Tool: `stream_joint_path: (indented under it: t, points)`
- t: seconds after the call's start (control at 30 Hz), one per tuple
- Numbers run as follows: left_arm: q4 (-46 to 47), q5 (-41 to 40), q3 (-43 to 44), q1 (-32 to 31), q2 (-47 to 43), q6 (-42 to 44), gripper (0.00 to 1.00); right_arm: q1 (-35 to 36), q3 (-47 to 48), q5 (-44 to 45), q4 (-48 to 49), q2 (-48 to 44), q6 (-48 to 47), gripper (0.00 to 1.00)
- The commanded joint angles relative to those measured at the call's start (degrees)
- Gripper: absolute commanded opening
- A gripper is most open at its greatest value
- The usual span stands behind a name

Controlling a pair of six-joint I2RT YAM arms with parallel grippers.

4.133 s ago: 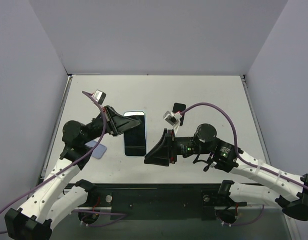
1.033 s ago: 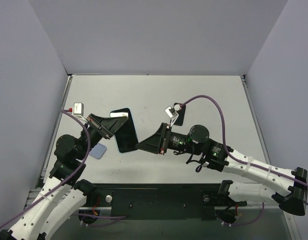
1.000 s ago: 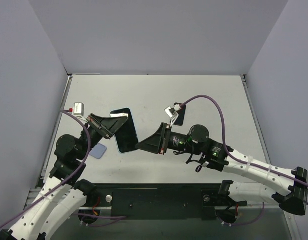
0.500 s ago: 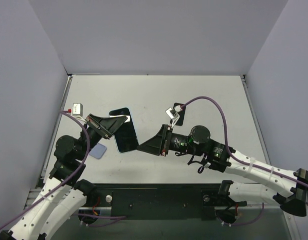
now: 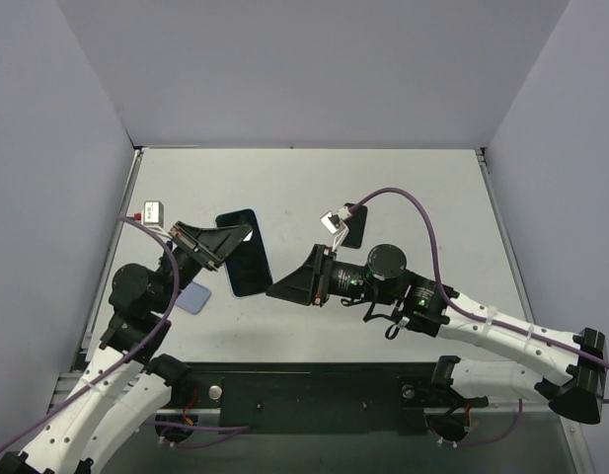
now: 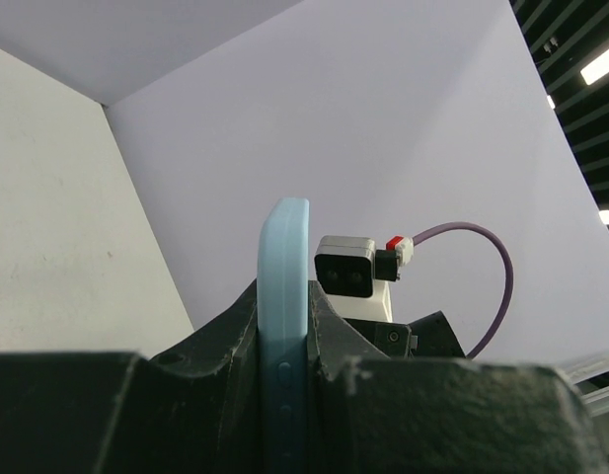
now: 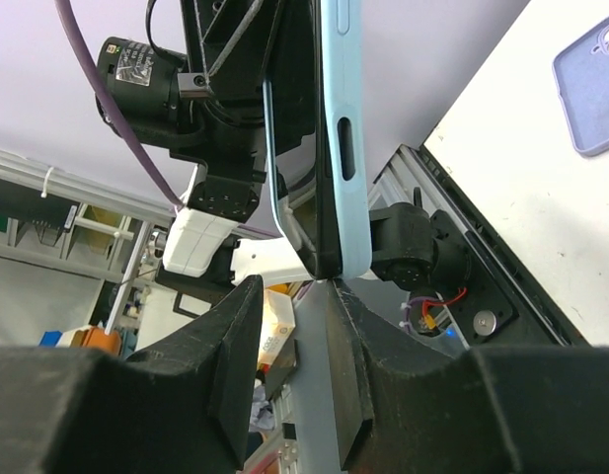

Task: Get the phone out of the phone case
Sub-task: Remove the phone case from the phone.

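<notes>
Pinching the phone case (image 6: 284,259) tight in left gripper (image 5: 228,237), phone (image 5: 243,263) inside, lifted just right of the lilac cover (image 5: 192,297). Nudged right gripper (image 5: 275,289) nearer since, jaws apart; separation not begun.

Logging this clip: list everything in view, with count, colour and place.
phone in its case: one, black screen, light blue case, held in the left gripper.
spare phone case: one, periwinkle, flat on the table near the left arm.
dark flat object: one, black, on the table behind the right arm; too hidden to identify.
table: one, light grey.
left gripper: one, black, shut on the case's edge.
right gripper: one, black, at the phone's near end; grip unclear.
</notes>
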Motion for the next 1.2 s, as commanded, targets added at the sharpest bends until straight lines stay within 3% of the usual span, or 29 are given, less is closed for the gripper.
stream_joint_path:
  t: [0.0,0.3,0.57,0.77,0.87,1.0,1.17]
  points:
    - [13.8,4.0,0.6,-0.2,1.1,-6.4,0.00,-1.0,3.5,-0.5,3.8,2.8,0.1,0.28]
    - [23.5,10.1,-1.8,-0.2,3.5,-12.2,0.00,-5.8,5.4,-1.9,4.7,6.6,2.5,0.29]
    - [23.3,12.3,-0.7,-0.2,3.8,-10.8,0.00,-9.7,3.5,-1.8,2.3,3.2,3.1,0.30]
    - [25.7,20.2,3.1,0.3,8.8,-10.8,0.00,-11.0,5.6,-5.3,2.0,6.1,4.3,0.32]
    - [33.5,23.7,2.3,0.1,10.5,-14.3,0.00,-11.2,7.5,-5.8,-1.5,6.3,2.1,0.32]
    - [29.6,27.2,4.9,0.6,11.1,-12.9,0.00,-13.0,7.8,-7.1,-1.8,6.0,2.3,0.33]
    - [31.6,28.3,3.1,0.2,10.7,-15.3,0.00,-15.1,9.3,-7.7,-5.9,6.1,-1.1,0.34]
